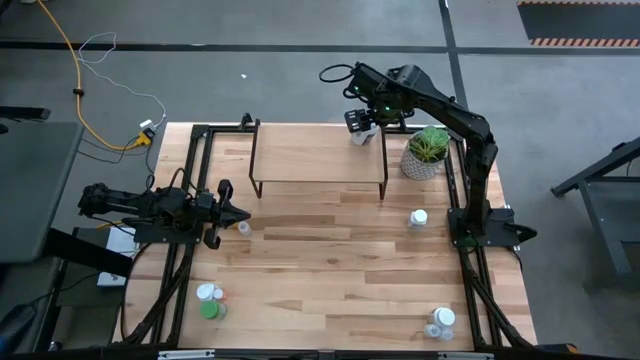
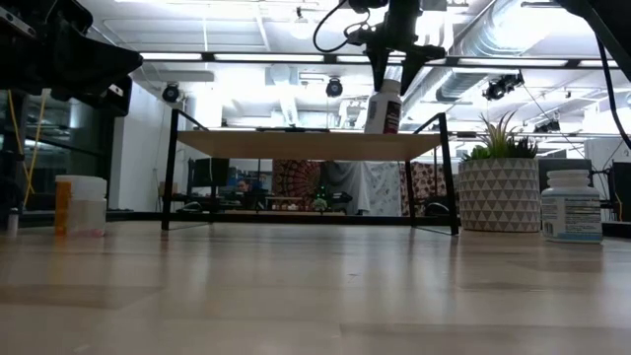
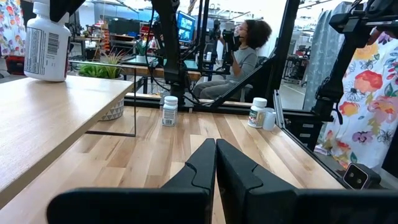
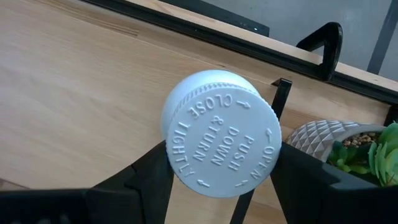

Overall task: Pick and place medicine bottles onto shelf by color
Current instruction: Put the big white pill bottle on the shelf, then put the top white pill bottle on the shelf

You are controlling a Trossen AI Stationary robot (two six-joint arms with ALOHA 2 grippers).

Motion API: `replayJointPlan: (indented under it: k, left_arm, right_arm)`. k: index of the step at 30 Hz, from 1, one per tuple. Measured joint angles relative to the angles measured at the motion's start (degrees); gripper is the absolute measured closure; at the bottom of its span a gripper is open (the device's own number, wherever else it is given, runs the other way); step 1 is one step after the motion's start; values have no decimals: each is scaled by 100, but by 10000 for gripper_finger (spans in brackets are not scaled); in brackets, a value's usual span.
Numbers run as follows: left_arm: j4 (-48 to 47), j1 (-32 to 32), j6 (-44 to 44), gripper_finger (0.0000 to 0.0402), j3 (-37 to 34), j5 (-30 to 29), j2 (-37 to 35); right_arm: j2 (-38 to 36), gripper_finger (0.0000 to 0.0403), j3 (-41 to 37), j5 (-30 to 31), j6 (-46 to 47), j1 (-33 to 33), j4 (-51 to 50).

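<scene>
- The step in hand looks like the placing of a white bottle on the shelf [image 1: 318, 153]; the right gripper [image 4: 219, 167] sits over the shelf's far right corner, its fingers closed on the white medicine bottle [image 2: 384, 106] just under the cap, whose raised lettering reads "PUSH DOWN & TURN".
- In the low view that bottle appears to stand on the shelf's top board, near its right end, with the gripper coming down on it from above; whether its base rests fully on the board I cannot tell.
- The potted plant [image 1: 427, 153] stands just beside the shelf's right legs, near the right gripper.
- The left gripper [image 3: 215, 165] waits well above the table's left edge, its fingers pressed together and holding nothing.
- Other bottles are on the tabletop: one white bottle [image 1: 418, 218] well right of centre; an orange-tinted one [image 2: 79, 205] at the left in the low view; a green bottle [image 1: 209, 310] and a white-capped one beside it near the front left; a small cluster [image 1: 440, 322] at the front right.
- Next move, as I judge it: let the bottle's base settle flat, spread the fingers, then lift straight up so the cap is not dragged and the plant is not brushed; afterwards fetch the nearest white bottle.
</scene>
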Motion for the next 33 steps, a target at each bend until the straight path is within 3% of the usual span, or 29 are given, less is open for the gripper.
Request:
replayJointPlan:
  k: [7, 16, 24, 33]
  left_arm:
    - [0, 0, 0, 398, 2, 0, 0]
    - [-2, 0, 0, 398, 2, 2, 0]
    - [-2, -2, 0, 398, 0, 2, 0]
    - [-2, 0, 0, 398, 0, 2, 0]
  right_arm:
    - [0, 179, 0, 0, -45, 0, -4]
    - [0, 114, -2, 2, -48, 0, -20]
    - [0, 109, -2, -29, -144, 0, -15]
    - [-191, 110, -2, -508, -876, 276, -11]
